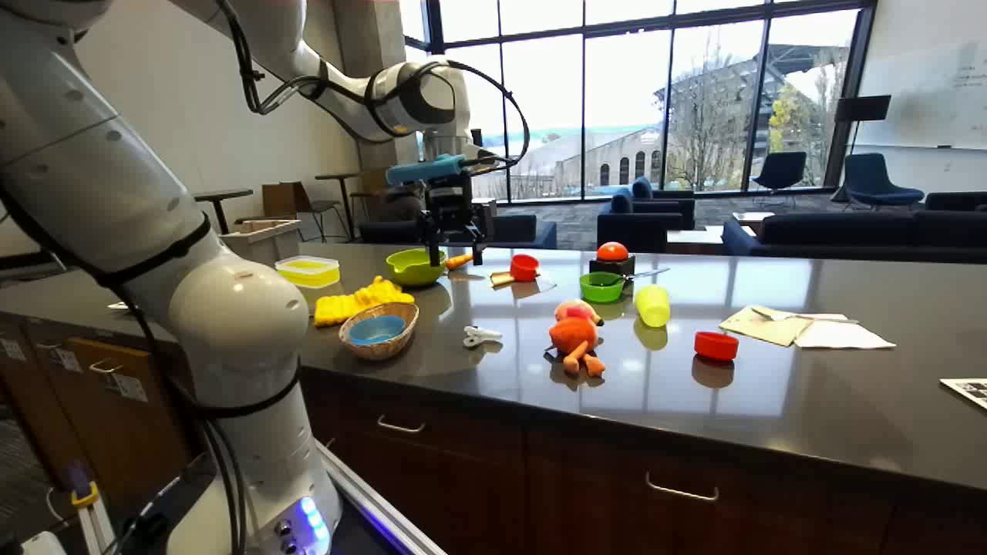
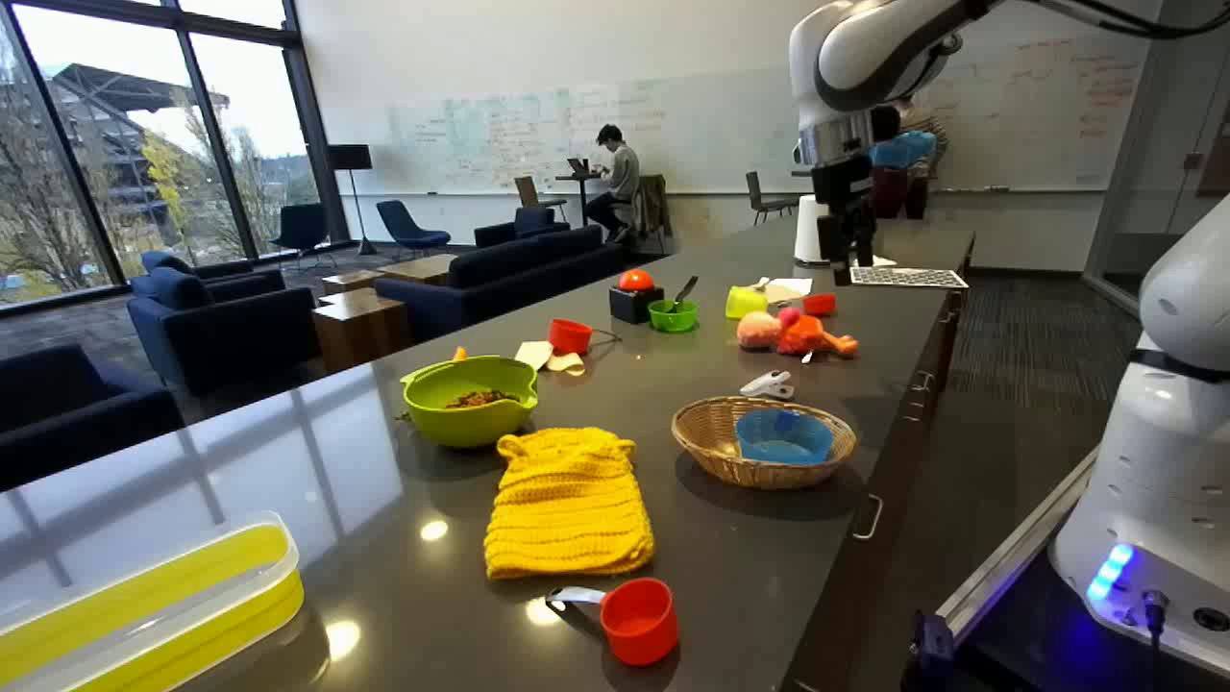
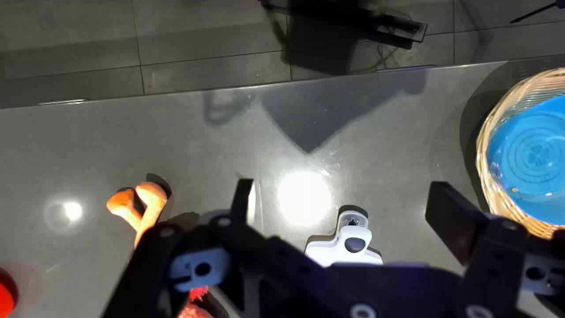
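My gripper (image 3: 342, 198) is open and empty, its fingers wide apart, pointing down above the counter. It hangs in the air in both exterior views (image 1: 456, 248) (image 2: 852, 259). In the wrist view a white clip (image 3: 339, 255) lies on the counter below and between the fingers, its lower part hidden by the gripper body. The clip also shows in both exterior views (image 1: 482, 336) (image 2: 766, 386). A wicker basket (image 3: 483, 172) holding a blue bowl (image 3: 536, 152) is beside the right finger. An orange plush bird (image 1: 573, 333) lies on the other side; its legs show in the wrist view (image 3: 150, 210).
The grey counter (image 2: 711, 596) also holds a lime-green bowl (image 2: 471, 408), yellow knitted cloth (image 2: 572, 509), red cups (image 2: 639, 620) (image 1: 715, 346), green bowl (image 1: 601, 288), yellow cup (image 1: 653, 305), red-domed black box (image 2: 636, 303), napkins (image 1: 771, 325) and yellow container (image 1: 308, 271). The counter's edge crosses the wrist view.
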Controlling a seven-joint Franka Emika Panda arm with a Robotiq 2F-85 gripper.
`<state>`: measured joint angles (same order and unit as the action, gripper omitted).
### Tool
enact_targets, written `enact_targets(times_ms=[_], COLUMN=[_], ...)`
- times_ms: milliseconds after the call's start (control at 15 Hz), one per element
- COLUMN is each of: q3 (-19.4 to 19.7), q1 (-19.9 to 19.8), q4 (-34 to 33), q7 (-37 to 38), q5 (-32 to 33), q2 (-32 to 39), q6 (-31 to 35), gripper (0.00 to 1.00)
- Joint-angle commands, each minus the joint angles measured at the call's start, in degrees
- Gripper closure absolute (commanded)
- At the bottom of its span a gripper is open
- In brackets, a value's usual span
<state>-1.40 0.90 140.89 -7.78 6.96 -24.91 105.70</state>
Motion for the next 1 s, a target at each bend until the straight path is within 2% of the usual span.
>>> enact_targets(times_ms=[0,333,400,733,933], q3=[0.4,0.4,2.7,7.6,10.8], q1=[0.5,0.5,1.5,0.8,0.5], q4=[-0.1,-0.1,0.7,-1.4,-6.0], q7=[0.2,0.2,-2.7,-7.4,-7.6], q5=[0.2,0.2,-5.4,-14.7,-19.4], q2=[0.0,0.0,-1.9,-10.4,-12.0], q6=[-0.1,-0.1,3.5,1.7,2.5], gripper=[0.0,0.0,0.0,0.0,0.0])
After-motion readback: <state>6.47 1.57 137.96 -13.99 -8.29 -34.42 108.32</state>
